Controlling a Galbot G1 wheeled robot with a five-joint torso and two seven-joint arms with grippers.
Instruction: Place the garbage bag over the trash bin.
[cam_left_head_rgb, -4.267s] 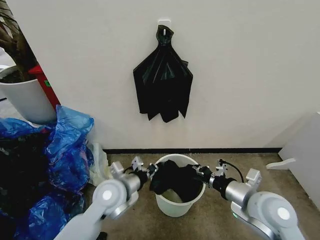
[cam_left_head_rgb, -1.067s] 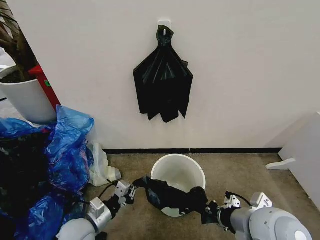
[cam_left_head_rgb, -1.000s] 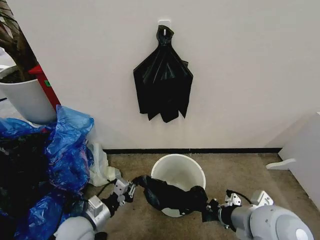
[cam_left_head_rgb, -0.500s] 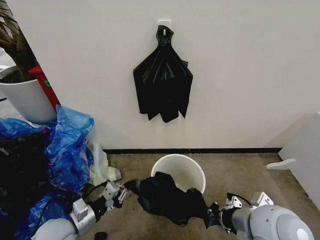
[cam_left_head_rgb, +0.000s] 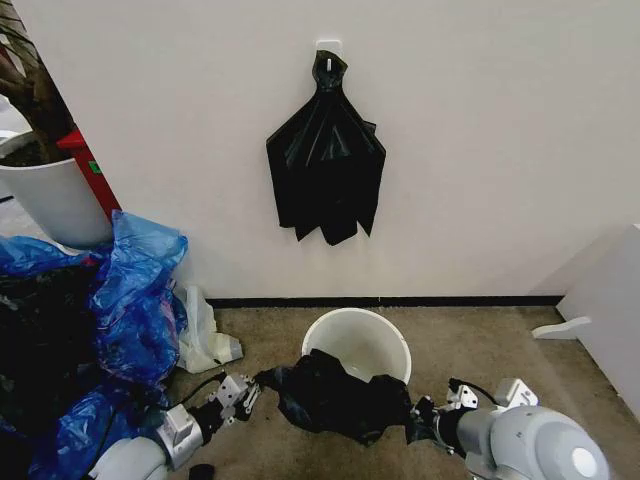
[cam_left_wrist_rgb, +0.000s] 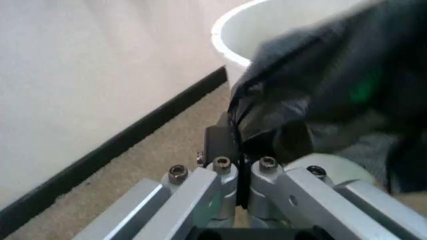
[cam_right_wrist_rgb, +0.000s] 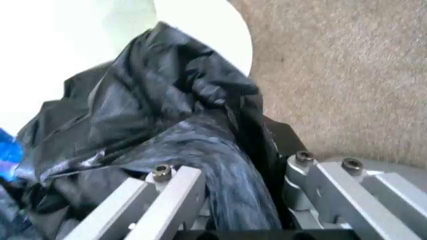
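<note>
the left gripper (cam_left_head_rgb: 252, 386) has its fingers (cam_left_wrist_rgb: 227, 175) pressed together on one edge of the garbage bag (cam_left_head_rgb: 335, 396), held above the floor beside the trash bin (cam_left_head_rgb: 357, 343). the right gripper (cam_left_head_rgb: 418, 420) pinches the opposite edge, with a thick fold of black plastic bunched between its fingers (cam_right_wrist_rgb: 175, 192). the bag hangs stretched between the two, slumped against the near side of the bin and lapping its near rim. the bin's mouth is mostly uncovered and its pale inside shows.

by my reading, the step in hand is opening the bag and getting it above the bin. the next move calls for lifting both edges above the rim and spreading them apart, so the opening can pass around the rim instead of sagging in front.

a bunch of black bags (cam_left_head_rgb: 326, 152) hangs from a hook on the wall above. blue bags (cam_left_head_rgb: 128, 290) are heaped to the left, near the left arm, with a white plant pot (cam_left_head_rgb: 52, 200) behind them. a white panel (cam_left_head_rgb: 610, 300) stands to the right. the blue heap could crowd the left arm's swing.
</note>
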